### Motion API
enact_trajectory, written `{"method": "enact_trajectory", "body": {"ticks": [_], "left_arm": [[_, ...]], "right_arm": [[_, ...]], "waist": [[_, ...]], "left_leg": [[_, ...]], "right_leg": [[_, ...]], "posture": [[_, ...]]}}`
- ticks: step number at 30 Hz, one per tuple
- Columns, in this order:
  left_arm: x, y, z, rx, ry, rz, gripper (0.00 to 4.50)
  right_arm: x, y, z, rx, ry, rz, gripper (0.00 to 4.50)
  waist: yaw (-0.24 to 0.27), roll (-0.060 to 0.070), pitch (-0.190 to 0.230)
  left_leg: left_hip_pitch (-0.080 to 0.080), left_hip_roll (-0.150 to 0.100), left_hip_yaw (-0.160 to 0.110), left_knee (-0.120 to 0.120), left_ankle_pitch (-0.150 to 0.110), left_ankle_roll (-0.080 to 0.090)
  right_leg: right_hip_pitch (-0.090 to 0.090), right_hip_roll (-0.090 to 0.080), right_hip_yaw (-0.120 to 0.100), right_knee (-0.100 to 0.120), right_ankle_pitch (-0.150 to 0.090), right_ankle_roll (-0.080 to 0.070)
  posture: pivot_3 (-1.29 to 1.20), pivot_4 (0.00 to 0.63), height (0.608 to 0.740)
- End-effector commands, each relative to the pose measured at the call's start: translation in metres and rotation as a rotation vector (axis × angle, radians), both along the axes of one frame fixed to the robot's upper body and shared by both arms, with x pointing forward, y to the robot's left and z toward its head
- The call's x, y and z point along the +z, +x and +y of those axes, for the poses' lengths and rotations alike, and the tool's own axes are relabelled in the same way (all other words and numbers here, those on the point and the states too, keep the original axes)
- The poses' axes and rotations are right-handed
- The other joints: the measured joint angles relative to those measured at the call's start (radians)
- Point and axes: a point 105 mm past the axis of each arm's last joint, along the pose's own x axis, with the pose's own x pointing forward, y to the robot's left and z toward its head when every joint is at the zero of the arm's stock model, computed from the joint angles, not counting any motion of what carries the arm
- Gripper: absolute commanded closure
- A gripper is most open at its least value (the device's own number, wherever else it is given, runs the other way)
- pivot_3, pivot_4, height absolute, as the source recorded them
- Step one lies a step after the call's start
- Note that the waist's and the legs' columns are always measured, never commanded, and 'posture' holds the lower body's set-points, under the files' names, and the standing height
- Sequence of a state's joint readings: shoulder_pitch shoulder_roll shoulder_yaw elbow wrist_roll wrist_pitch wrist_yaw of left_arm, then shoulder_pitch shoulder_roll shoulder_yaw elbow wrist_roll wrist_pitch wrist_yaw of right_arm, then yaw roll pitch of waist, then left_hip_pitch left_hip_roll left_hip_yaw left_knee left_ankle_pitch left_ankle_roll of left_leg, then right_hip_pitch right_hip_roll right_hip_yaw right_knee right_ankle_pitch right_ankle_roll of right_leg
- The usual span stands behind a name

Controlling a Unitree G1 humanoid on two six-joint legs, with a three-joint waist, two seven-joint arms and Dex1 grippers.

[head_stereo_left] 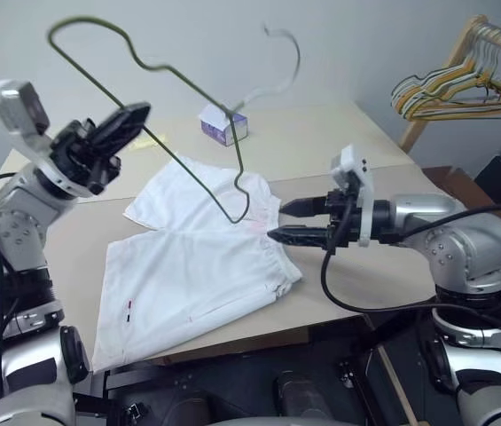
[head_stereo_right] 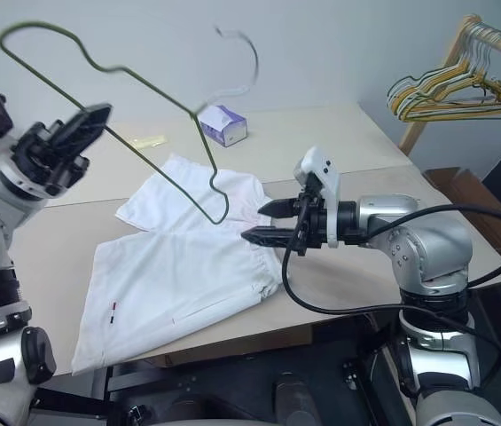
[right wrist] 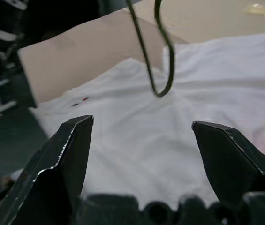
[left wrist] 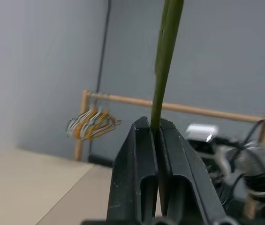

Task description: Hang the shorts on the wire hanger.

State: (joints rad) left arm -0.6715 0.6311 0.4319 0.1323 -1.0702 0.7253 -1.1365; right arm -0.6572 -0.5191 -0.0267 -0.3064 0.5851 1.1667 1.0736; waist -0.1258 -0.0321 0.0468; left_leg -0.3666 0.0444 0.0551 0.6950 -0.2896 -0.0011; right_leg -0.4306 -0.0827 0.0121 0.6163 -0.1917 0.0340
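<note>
Thin olive-green wire hanger (head_stereo_left: 179, 115) pinched aloft in closed left end effector (head_stereo_left: 119, 126); right end effector (head_stereo_left: 293, 222) gaping, empty, at white cloth shorts (head_stereo_left: 197, 266) flat on counter (head_stereo_left: 356, 142); best grasp waistband, feed over hanger's low end

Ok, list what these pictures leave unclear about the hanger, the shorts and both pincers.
- Wire hanger: its silvery hook is blurred in both eye views, so its shape is unclear.
- Shorts: the waistband's end is hidden behind the open right pincer in the eye views.
- Left pincer: shut on the wire; in the left wrist view the wire runs off the top edge.
- Small box on the table: print too small to read.
</note>
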Motion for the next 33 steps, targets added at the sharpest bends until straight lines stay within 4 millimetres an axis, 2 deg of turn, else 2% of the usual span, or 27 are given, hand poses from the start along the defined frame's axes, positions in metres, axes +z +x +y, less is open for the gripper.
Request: {"method": "enact_trajectory", "body": {"ticks": [1, 10, 23, 25, 27, 33], "left_arm": [[0.016, -0.016, 0.003, -0.097, -0.034, -0.071, 4.50], [0.012, -0.021, -0.007, -0.130, -0.001, -0.074, 4.50], [0.006, -0.018, -0.013, -0.102, 0.003, -0.065, 4.50], [0.005, -0.018, -0.013, -0.101, 0.001, -0.064, 4.50], [0.004, -0.018, -0.013, -0.102, 0.001, -0.065, 4.50], [0.002, -0.015, -0.014, -0.087, 0.008, -0.071, 4.50]], "right_arm": [[0.005, 0.000, 0.009, 0.079, 0.044, 0.004, 0.51], [0.006, 0.009, 0.038, 0.153, 0.039, -0.009, 0.51], [0.011, 0.022, 0.049, 0.069, 0.034, -0.029, 0.51], [0.010, 0.021, 0.049, 0.071, 0.031, -0.022, 0.87], [0.008, 0.022, 0.050, 0.061, 0.024, -0.017, 1.42], [0.004, 0.024, 0.049, 0.038, 0.016, -0.013, 3.67]], "waist": [[-0.004, 0.000, 0.000], [0.003, 0.000, 0.000], [0.006, 0.000, 0.000], [0.005, 0.000, 0.000], [0.004, 0.000, 0.000], [0.004, 0.000, 0.000]], "left_leg": [[0.001, 0.000, 0.000, 0.000, 0.000, 0.000], [0.001, 0.001, 0.000, 0.000, 0.000, 0.000], [0.001, 0.001, 0.000, 0.000, 0.000, 0.000], [0.001, 0.001, 0.000, 0.000, 0.000, 0.000], [0.001, 0.001, 0.000, 0.000, 0.000, 0.000], [0.001, 0.001, 0.000, 0.000, 0.000, 0.000]], "right_leg": [[0.000, 0.000, 0.000, 0.000, 0.000, 0.000], [0.002, 0.000, 0.000, 0.000, 0.000, 0.000], [0.002, 0.000, 0.000, 0.000, 0.000, 0.000], [0.002, 0.000, 0.000, 0.000, 0.000, 0.000], [0.002, 0.000, 0.000, 0.000, 0.000, 0.000], [0.002, 0.000, 0.000, 0.000, 0.000, 0.000]], "posture": [[-0.07, 0.000, 0.740], [-0.06, 0.000, 0.740], [-0.06, 0.000, 0.740], [-0.07, 0.000, 0.740], [-0.07, 0.000, 0.740], [-0.07, 0.000, 0.740]]}}
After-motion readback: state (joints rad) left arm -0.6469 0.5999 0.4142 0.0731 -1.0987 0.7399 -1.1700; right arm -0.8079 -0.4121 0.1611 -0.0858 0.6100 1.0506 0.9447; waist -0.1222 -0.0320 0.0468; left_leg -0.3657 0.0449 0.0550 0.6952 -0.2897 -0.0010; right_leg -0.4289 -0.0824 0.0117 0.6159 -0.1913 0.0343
